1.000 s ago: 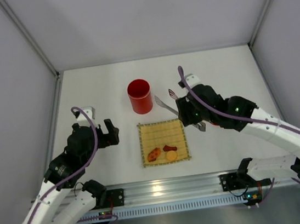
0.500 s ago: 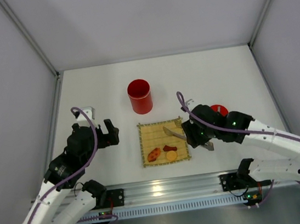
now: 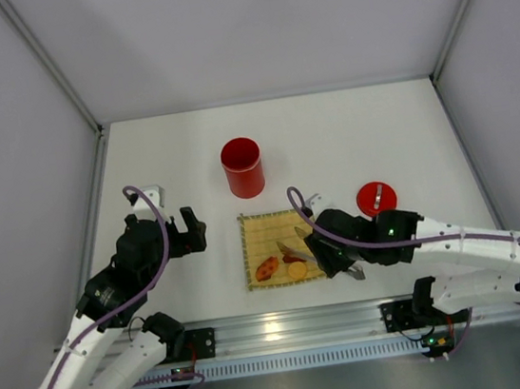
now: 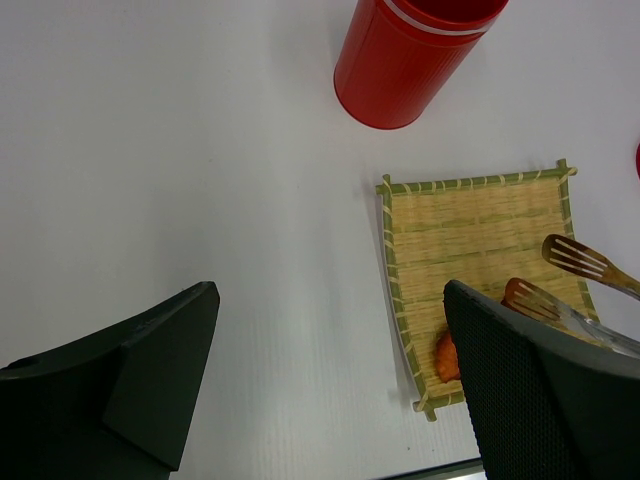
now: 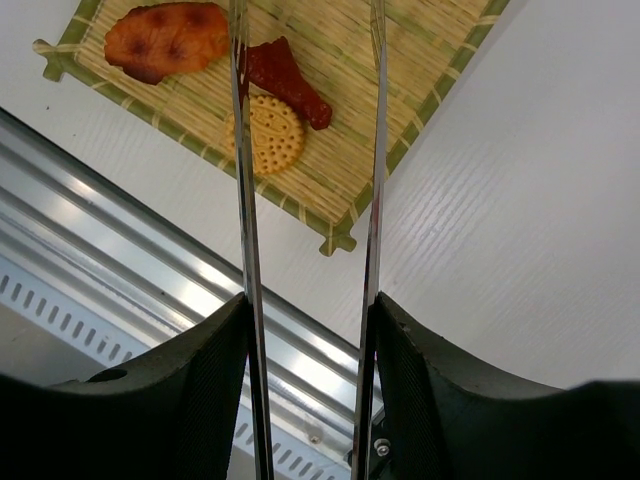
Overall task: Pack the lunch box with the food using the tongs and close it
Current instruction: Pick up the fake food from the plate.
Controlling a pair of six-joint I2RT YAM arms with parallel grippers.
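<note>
Silver tongs [image 5: 242, 200] are clenched in the right tool [image 5: 310, 312]. Its jaws stand half closed around the two slim arms, and the arms are apart. The tips reach over the bamboo mat [image 5: 420, 70], where the food lies: an orange piece [image 5: 165, 40], a red drumstick [image 5: 288, 80] and a round yellow biscuit [image 5: 265, 132]. The tips seem to be at the red drumstick, but whether they touch it cannot be told. The left tool [image 3: 193, 230] is released, jaws wide, and holds nothing.

Several things could go wrong. The mat lies near the aluminium rail [image 5: 150, 270], so a push from the tips may slide a piece off the near edge. The drumstick may slip out if the squeeze is weak. The red lunch box [image 3: 242, 166] stands apart from the mat on the far side, so a piece may drop on the worktop [image 3: 376, 131] on the way. The box is tall, and a knock on its rim may tip it. The lid [image 3: 375, 197] lies close to the right arm, which may sweep it.

No brand, label or writing can be read anywhere.
</note>
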